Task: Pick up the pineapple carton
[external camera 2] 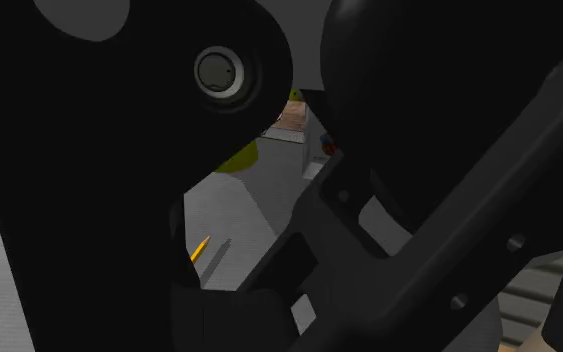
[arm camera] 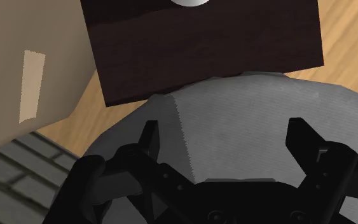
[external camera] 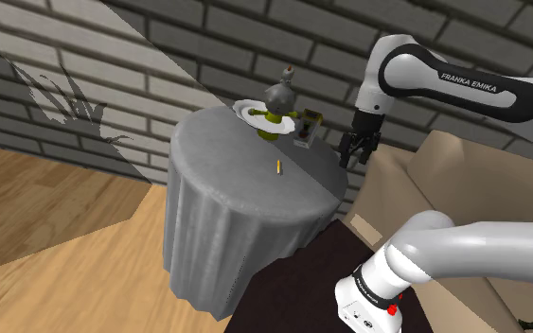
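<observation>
Pineapple carton (external camera: pixel 310 122), small and upright, stands on the grey table (external camera: pixel 219 166), just left of the gripper (external camera: pixel 353 157) in the shoulder view. Gripper fingers are spread apart, holding nothing.

Round table (external camera: pixel 219 180) under grey cloth hanging down all sides. At the far edge, white plate (external camera: pixel 244 110). Just beside the plate, toward the shoulder view's right, small dark carton (external camera: pixel 310 122) with yellow on its face, upright. Nearer the middle, apart from both, thin orange-yellow stick (external camera: pixel 277 166), lying flat.
</observation>
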`<move>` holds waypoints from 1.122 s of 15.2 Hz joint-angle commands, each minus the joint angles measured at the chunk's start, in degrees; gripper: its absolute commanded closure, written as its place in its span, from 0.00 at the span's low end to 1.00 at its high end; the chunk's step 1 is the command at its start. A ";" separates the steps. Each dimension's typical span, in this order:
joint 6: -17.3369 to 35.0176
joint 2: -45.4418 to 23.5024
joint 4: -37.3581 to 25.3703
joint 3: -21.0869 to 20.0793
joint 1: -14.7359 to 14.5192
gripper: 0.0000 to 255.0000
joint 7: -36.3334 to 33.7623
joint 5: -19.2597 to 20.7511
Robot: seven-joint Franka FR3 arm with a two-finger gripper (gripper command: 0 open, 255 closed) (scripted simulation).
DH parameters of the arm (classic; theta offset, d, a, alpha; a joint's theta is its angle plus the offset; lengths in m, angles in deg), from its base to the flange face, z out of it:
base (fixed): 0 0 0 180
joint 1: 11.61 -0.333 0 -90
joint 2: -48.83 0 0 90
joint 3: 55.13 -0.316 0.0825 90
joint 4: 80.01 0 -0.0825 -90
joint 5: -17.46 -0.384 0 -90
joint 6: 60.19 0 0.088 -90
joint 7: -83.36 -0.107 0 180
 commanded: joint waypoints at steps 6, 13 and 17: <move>5.31 -6.58 -4.10 5.74 -0.86 0.00 12.23 4.99; 12.37 -17.96 -12.90 12.74 -2.98 0.00 28.95 7.69; 15.59 -25.31 -19.45 16.07 -4.32 0.00 38.60 6.80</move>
